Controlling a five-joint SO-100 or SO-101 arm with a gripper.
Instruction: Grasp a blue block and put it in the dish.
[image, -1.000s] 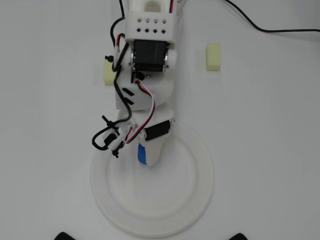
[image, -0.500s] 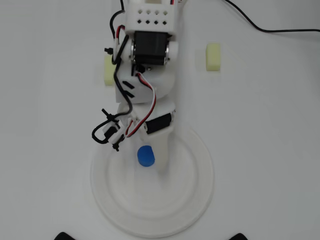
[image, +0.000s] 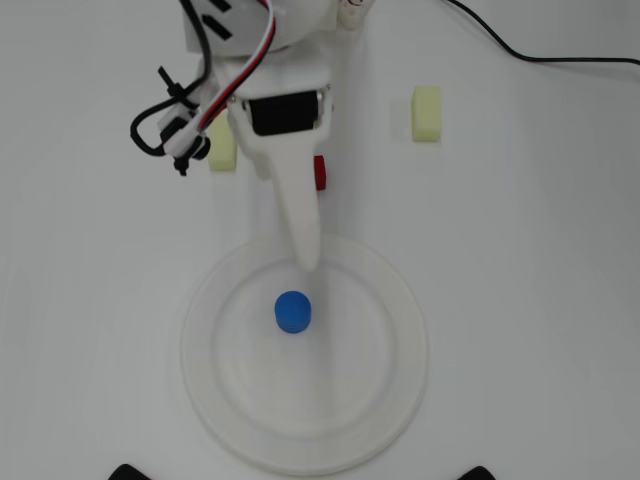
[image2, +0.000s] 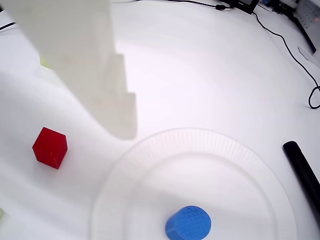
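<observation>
The blue block (image: 293, 312), a short bright blue cylinder, stands upright inside the dish (image: 395, 300), a little left of its centre. In the wrist view the blue block (image2: 188, 223) sits in the dish (image2: 240, 155) near the bottom edge. My gripper (image: 306, 258) hangs over the dish's far rim, just above the block in the overhead view, apart from it. Its white fingers (image2: 107, 90) look pressed together and hold nothing; the tips (image2: 125, 132) end at the rim.
A red cube (image: 321, 172) lies beside the arm beyond the dish, also in the wrist view (image2: 50, 147). Pale yellow foam blocks lie at the back right (image: 427, 112) and back left (image: 222, 145). A black cable (image: 560, 58) crosses the top right. A black rod (image2: 302, 167) lies right of the dish.
</observation>
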